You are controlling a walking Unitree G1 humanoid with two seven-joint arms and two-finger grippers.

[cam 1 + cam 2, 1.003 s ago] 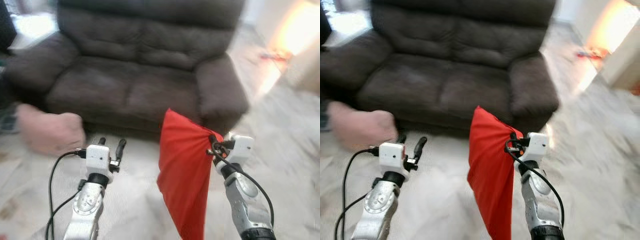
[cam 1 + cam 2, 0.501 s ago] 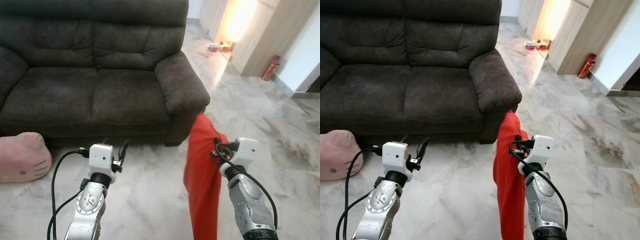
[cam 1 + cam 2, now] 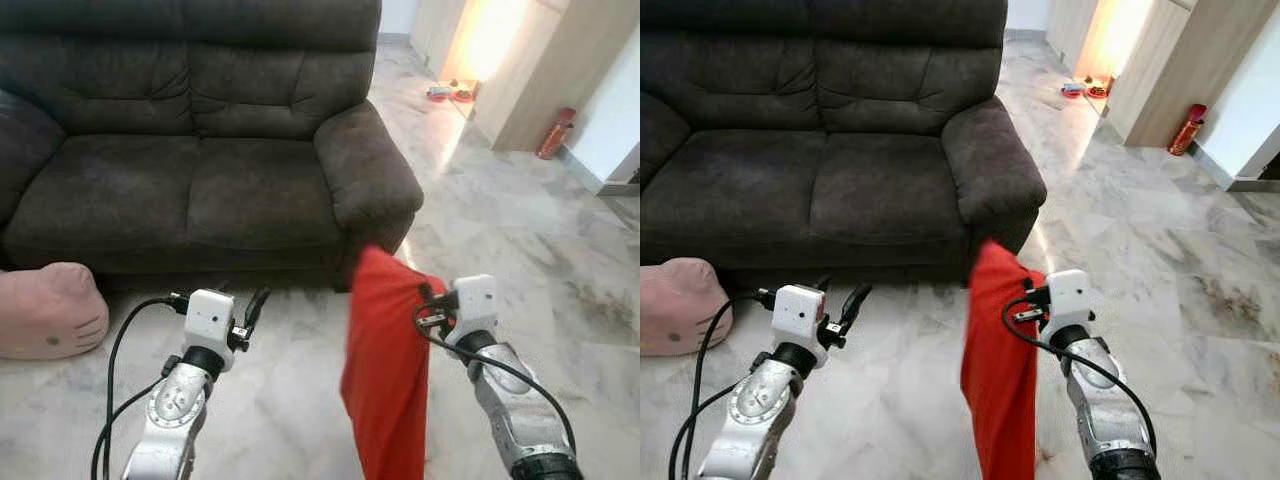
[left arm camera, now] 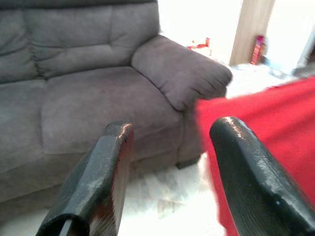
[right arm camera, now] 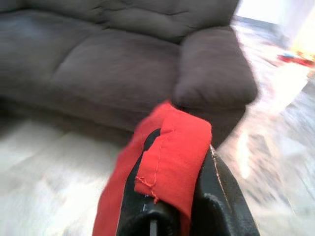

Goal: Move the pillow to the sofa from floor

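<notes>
A red cloth (image 3: 385, 370) hangs limp above the marble floor, pinched at one top corner by my right gripper (image 3: 428, 300), which is shut on it. In the right wrist view the red fabric (image 5: 170, 147) is folded between the two black fingers (image 5: 216, 196). The dark brown sofa (image 3: 190, 170) stands just ahead, its right armrest (image 3: 365, 170) beyond the cloth. My left gripper (image 3: 240, 298) is held up in front of the sofa's base, open and empty, its two fingers (image 4: 106, 172) apart in the left wrist view.
A pink cat-face cushion (image 3: 45, 310) lies on the floor at the sofa's left front. Marble floor (image 3: 530, 230) stretches to the right toward a wooden cabinet (image 3: 525, 80) and a red bottle (image 3: 556, 133).
The camera has swung left to right and then slightly back. The cloth in my right gripper has swung a little to the left. The left gripper holds its pose.
</notes>
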